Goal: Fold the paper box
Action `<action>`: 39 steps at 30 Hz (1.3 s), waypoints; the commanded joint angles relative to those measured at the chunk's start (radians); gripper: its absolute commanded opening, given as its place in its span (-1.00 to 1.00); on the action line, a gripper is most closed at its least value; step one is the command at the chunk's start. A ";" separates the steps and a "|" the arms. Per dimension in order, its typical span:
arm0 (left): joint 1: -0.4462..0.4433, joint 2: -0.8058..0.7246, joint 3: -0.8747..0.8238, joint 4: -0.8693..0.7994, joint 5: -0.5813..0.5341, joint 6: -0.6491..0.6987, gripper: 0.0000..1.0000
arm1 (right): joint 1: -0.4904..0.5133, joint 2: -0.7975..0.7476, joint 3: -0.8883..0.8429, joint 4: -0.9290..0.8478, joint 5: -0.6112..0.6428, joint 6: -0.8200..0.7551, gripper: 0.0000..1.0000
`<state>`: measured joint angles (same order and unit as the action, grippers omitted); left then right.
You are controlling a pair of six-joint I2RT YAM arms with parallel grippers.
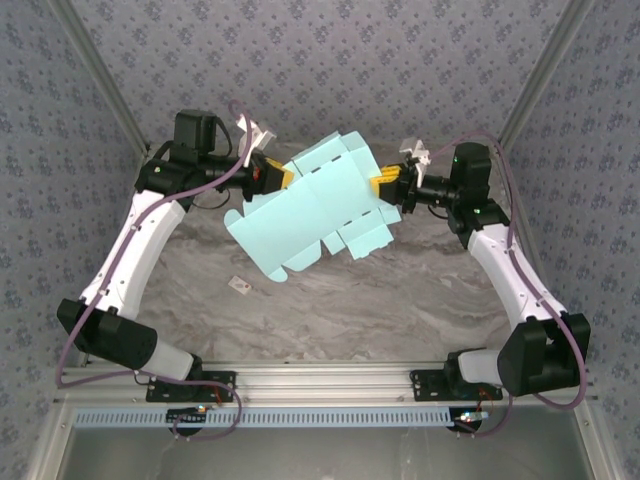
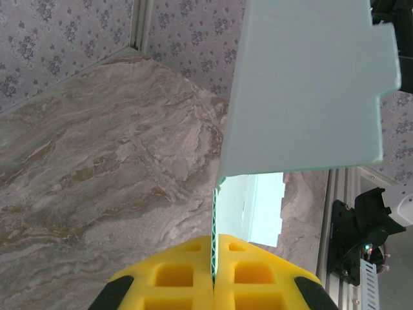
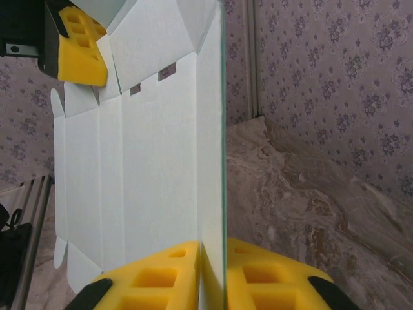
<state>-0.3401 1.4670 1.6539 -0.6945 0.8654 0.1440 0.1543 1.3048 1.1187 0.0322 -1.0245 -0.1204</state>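
**Blue card held up between both arms**

Top view: the paper box (image 1: 315, 205), a pale blue die-cut sheet w/ flaps and tabs, sits off the table (image 1: 400, 300) just above frame centre, long axis running 8 to 2 o'clock. The left gripper (image 1: 283, 175) meets the sheet at its 10 o'clock edge. The right gripper (image 1: 383, 185) meets it at its 3 o'clock edge. A small white tag (image 1: 241, 285) lies flat on the marble at the sheet's 7 o'clock, apart from it.

Left wrist: the left gripper (image 2: 213, 258) has both yellow pads pressed together on the card edge, no gap, clamped on the sheet. The rest of the paper box (image 2: 303, 84) fans out to 1 o'clock, table (image 2: 97, 148) at 9.

Right wrist: the right gripper (image 3: 213, 252) straddles an edge-on panel of the paper box (image 3: 155, 161). The pad on the right is against the card, w/ a thin sliver beside the other pad; I can't tell if it's truly clamped. The left gripper's pad (image 3: 80, 55) shows at 11 o'clock on the far edge.
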 commanded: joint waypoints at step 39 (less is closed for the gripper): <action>-0.097 0.036 -0.338 0.483 -0.153 -0.650 -1.00 | 0.435 -0.003 -0.144 -0.025 1.359 -0.262 -0.94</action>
<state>-0.4259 1.5051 1.3220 -0.2855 0.6994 -0.4911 0.5812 1.2839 0.9882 -0.0147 0.2741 -0.3748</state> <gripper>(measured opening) 0.046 0.066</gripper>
